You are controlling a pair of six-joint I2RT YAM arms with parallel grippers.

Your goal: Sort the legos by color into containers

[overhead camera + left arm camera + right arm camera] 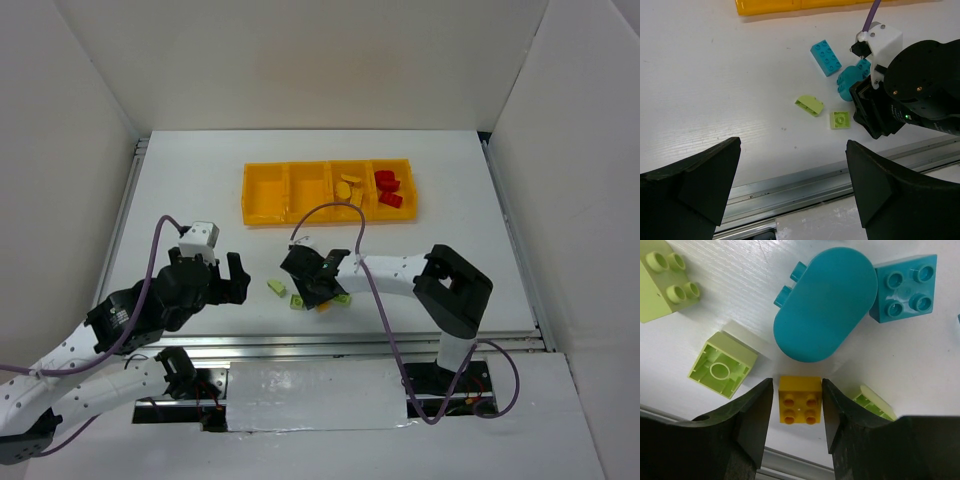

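My right gripper (798,412) is down at the table, its jaws close on either side of a small yellow brick (800,400); the right finger touches it and a thin gap shows at the left finger. Around it lie a rounded cyan brick (825,305), a square cyan brick (902,287) and pale green bricks (722,365) (667,282) (872,402). In the top view, my right gripper (325,295) is over this cluster. The orange-yellow tray (265,205) holds yellow bricks (350,185) and red bricks (388,185). My left gripper (222,275) is open and empty, to the left of the cluster.
The left wrist view shows a long cyan brick (826,57), two pale green bricks (809,105) (839,120) and the right arm's wrist (900,90) to the right of them. The table's metal front rail (805,182) runs just below. White walls enclose the table.
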